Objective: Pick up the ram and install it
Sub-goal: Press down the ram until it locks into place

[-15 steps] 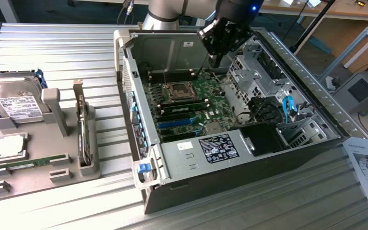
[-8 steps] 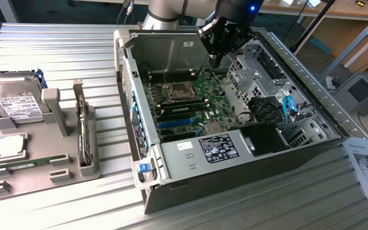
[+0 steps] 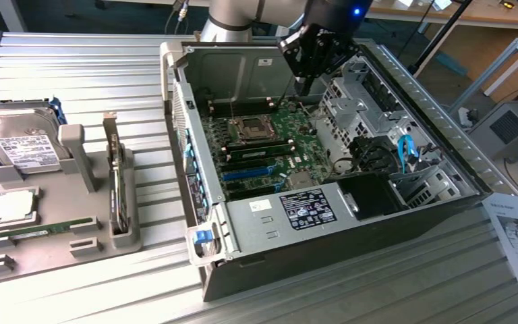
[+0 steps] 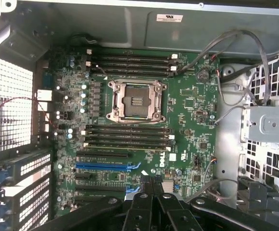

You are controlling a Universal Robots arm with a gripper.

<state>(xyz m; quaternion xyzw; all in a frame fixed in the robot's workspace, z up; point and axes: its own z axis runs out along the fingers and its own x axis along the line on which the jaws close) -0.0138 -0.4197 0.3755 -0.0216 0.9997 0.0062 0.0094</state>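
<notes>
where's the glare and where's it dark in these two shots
Exterior view: strong glare washes out the ribbed table near the grey tray; the case front falls into shadow. Wrist view: the motherboard is evenly lit, the gripper dark, a mild sheen on the case's back wall.

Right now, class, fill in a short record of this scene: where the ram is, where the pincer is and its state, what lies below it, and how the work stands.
ram: lying in the grey tray at the exterior view's left, outside the case
pincer: shut, holding nothing, above the motherboard inside the open case
ram slots: one filled, the others bare
CPU socket: bare
work: ram not yet picked up
</notes>
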